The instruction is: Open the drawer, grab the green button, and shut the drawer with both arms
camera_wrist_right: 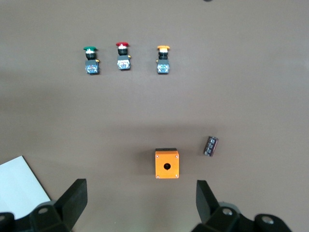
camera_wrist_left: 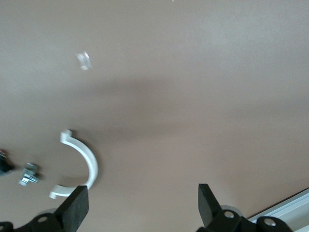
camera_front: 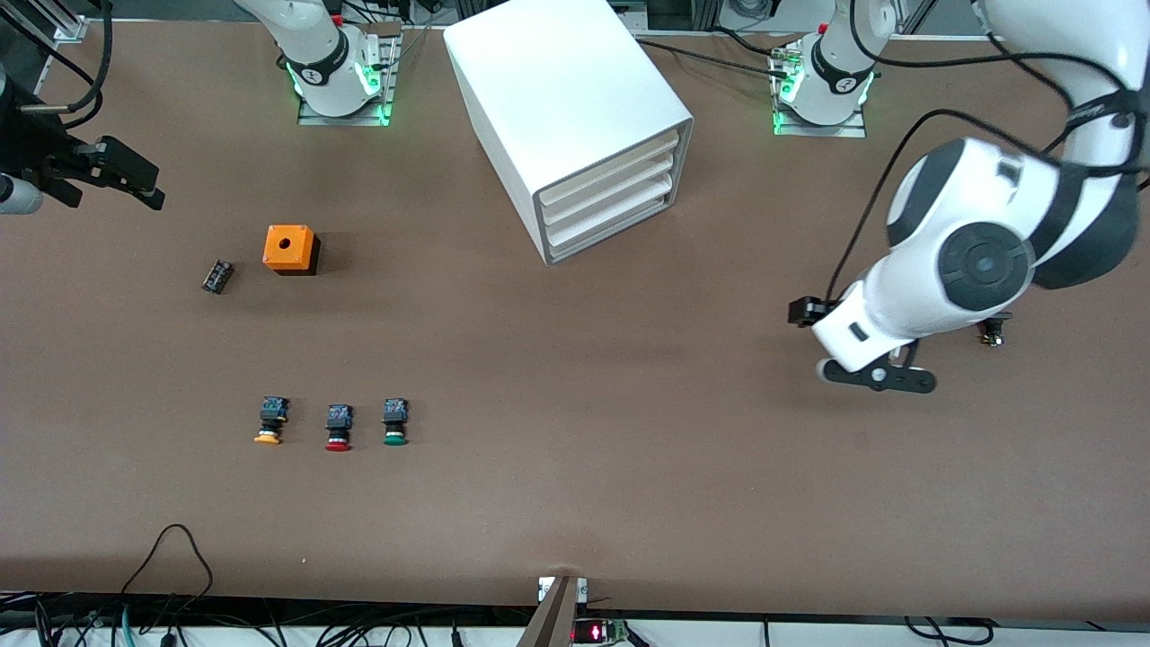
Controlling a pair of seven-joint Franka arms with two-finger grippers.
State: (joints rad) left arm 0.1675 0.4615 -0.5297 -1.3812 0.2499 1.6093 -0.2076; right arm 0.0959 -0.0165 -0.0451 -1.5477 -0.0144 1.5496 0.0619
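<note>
The white four-drawer cabinet (camera_front: 575, 117) stands at the back middle of the table with all its drawers pushed in; the lowest drawer (camera_front: 609, 230) is shut. The green-capped button (camera_front: 394, 422) lies on the open table, nearer the front camera and toward the right arm's end; it also shows in the right wrist view (camera_wrist_right: 91, 59). My right gripper (camera_front: 126, 175) hangs open and empty over the right arm's end of the table (camera_wrist_right: 141, 198). My left gripper (camera_front: 876, 376) is open and empty, high over the table at the left arm's end (camera_wrist_left: 142, 203).
A red-capped button (camera_front: 338, 428) and a yellow-capped button (camera_front: 270, 420) lie beside the green one. An orange box (camera_front: 289, 249) and a small black part (camera_front: 217, 276) lie farther back. A white curved clip (camera_wrist_left: 87, 162) and a small bolt (camera_wrist_left: 29, 174) lie by my left gripper.
</note>
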